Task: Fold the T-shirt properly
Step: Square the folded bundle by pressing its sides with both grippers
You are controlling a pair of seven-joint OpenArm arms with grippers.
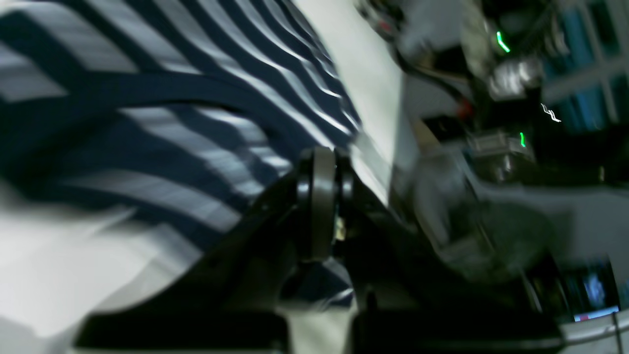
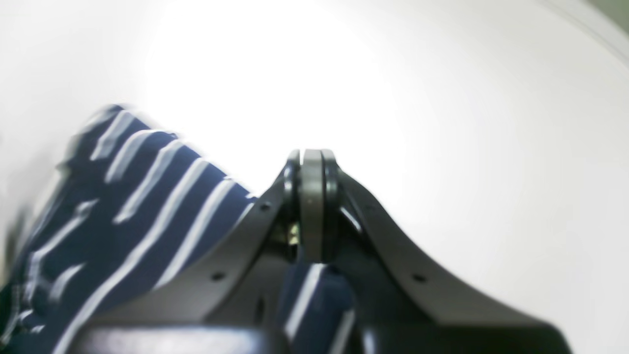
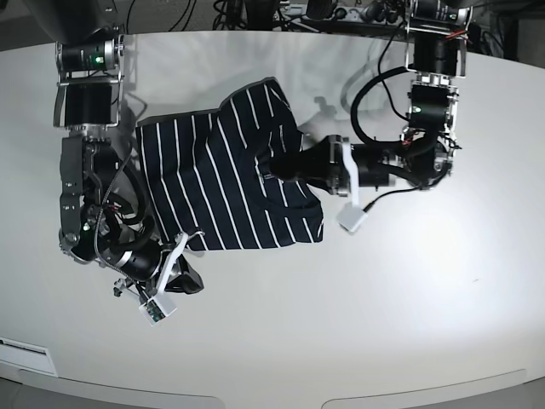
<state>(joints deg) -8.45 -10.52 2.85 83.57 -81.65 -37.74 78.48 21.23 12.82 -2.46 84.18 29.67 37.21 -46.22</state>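
Note:
The T-shirt (image 3: 217,175), dark navy with thin white stripes, lies crumpled in the middle of the white table (image 3: 409,307). Its right part is bunched and folded over. My left gripper (image 3: 274,167) is moving fast, high above the shirt's right middle. In the left wrist view the gripper (image 1: 317,167) has its jaws pressed together, with striped cloth (image 1: 147,123) behind and between the finger bases. My right gripper (image 3: 187,277) is at the shirt's near left corner. In the right wrist view the gripper (image 2: 312,164) is shut, with striped cloth (image 2: 147,216) lying beyond it.
Cables and equipment (image 3: 281,13) line the table's far edge. Both arm bases stand at the back corners, one on the left (image 3: 85,77) and one on the right (image 3: 434,51). The table's rounded front edge (image 3: 255,396) is near. Blurred gear with green lights (image 1: 501,44) shows beyond the table in the left wrist view.

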